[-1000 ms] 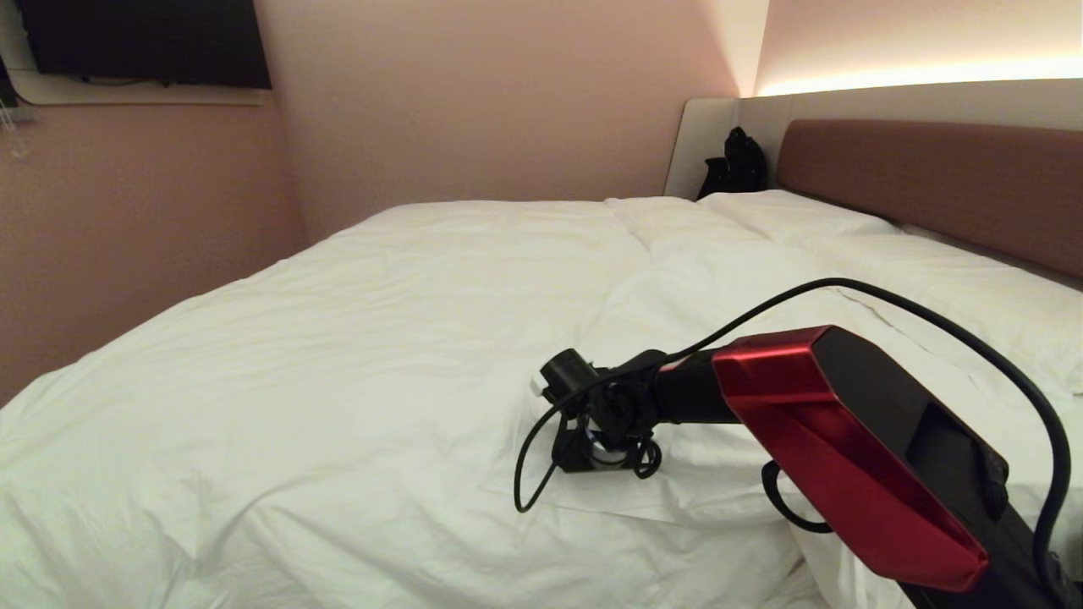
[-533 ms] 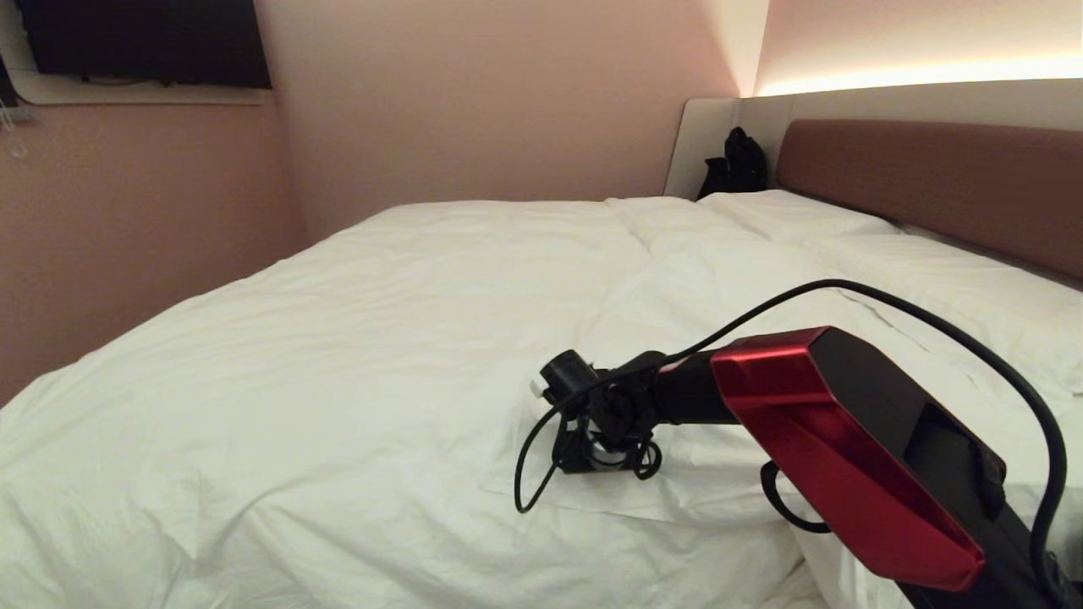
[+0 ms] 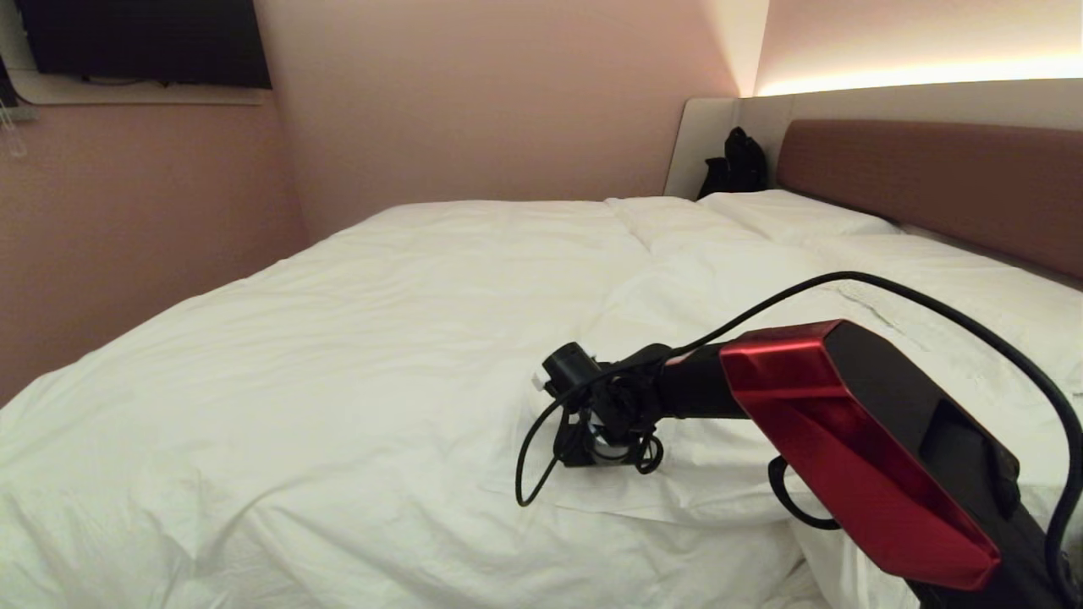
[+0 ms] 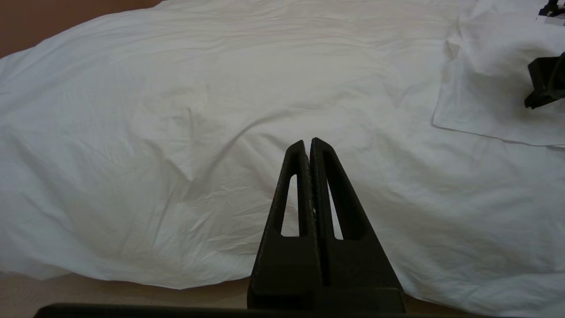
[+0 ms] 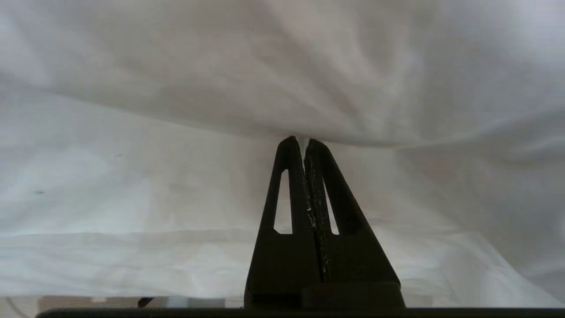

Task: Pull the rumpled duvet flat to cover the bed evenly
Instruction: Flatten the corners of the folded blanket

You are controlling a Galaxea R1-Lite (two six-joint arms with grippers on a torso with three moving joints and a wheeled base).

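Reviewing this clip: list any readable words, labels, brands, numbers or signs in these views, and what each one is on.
None: no readable text in any view.
The duvet, pillows, headboard and walls are plain.
The red arm cover and the dark screen on the wall carry no legible marking.

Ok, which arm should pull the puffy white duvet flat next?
Right. The right gripper is already pinched shut on a fold of the puffy white duvet, out on the bed near its turned-back corner. The left gripper hangs shut and empty off the near edge.
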